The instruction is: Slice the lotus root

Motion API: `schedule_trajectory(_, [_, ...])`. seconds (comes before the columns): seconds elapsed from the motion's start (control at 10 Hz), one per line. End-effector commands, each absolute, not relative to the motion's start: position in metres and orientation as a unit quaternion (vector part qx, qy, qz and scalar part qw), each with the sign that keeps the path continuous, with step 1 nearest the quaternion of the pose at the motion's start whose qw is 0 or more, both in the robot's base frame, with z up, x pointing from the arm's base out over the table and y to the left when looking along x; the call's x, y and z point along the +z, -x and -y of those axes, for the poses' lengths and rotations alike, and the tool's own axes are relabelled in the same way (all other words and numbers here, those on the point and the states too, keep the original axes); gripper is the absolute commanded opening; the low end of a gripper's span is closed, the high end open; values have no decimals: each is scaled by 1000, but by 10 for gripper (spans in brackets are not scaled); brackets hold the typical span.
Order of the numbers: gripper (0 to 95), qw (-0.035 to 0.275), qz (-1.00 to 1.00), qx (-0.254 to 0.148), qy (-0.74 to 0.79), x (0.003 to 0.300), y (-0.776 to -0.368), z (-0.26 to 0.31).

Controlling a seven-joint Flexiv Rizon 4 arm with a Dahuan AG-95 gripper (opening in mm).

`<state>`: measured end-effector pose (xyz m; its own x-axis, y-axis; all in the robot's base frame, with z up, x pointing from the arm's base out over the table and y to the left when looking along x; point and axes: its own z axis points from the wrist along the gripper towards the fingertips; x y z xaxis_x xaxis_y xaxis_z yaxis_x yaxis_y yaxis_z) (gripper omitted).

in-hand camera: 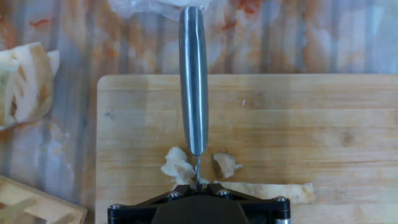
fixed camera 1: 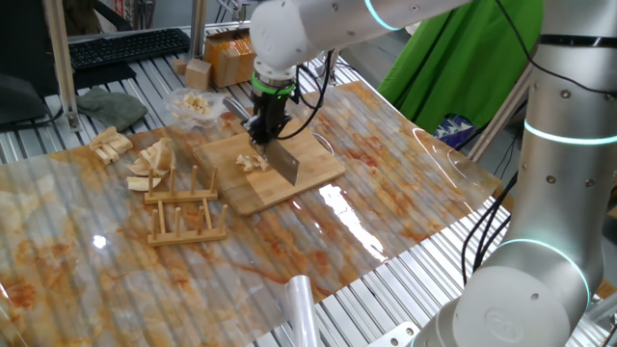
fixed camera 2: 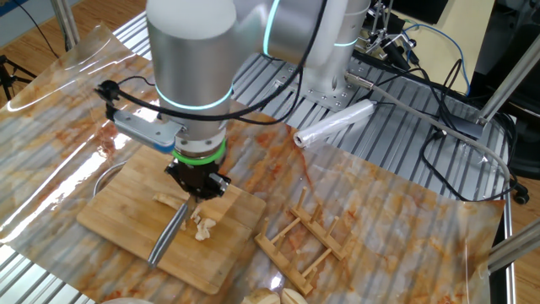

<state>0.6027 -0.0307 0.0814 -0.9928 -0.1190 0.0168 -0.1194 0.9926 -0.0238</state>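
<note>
The lotus root is a cluster of small cream cut bits (in-hand camera: 180, 167) on the wooden board (in-hand camera: 311, 118), also seen in one fixed view (fixed camera 1: 253, 162) and the other fixed view (fixed camera 2: 205, 221). My gripper (in-hand camera: 199, 184) is shut on a steel knife (in-hand camera: 193, 81), which points away from the hand, its blade among the bits. In one fixed view the gripper (fixed camera 1: 265, 128) stands over the board (fixed camera 1: 308, 169) with the knife (fixed camera 1: 286, 164) slanting down. A longer pale strip (in-hand camera: 273, 191) lies near the middle of the board.
A wooden rack (fixed camera 1: 183, 207) stands left of the board. Larger tan wedge pieces (fixed camera 1: 154, 159) lie behind the rack, one showing in the hand view (in-hand camera: 25, 81). A clear plastic tub (fixed camera 1: 193, 106) and boxes (fixed camera 1: 227, 58) stand at the back. A plastic roll (fixed camera 2: 333, 125) lies on the sheet.
</note>
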Motion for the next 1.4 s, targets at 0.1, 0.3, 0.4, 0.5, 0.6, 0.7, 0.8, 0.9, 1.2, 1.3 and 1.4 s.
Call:
schedule_trajectory(0.1, [0, 5, 998, 14, -61, 84, -600, 34])
schedule_trajectory(0.3, [0, 5, 998, 12, -64, 85, -599, 40])
schedule_trajectory(0.4, [0, 3, 998, 12, -64, 86, -597, 42])
schedule_trajectory(0.5, [0, 3, 998, 12, -64, 86, -597, 43])
schedule_trajectory(0.6, [0, 3, 998, 11, -62, 86, -597, 44])
schedule_trajectory(0.7, [0, 3, 998, 11, -62, 86, -597, 44])
schedule_trajectory(0.8, [0, 3, 998, 9, -63, 82, -597, 45])
schedule_trajectory(0.9, [0, 1, 998, 6, -63, 74, -597, 45])
schedule_trajectory(1.2, [0, -28, 998, -11, -59, 28, -601, 42])
schedule_trajectory(1.3, [0, -34, 998, -14, -58, 23, -601, 42])
schedule_trajectory(1.4, [0, -24, 998, -15, -55, 32, -600, 41])
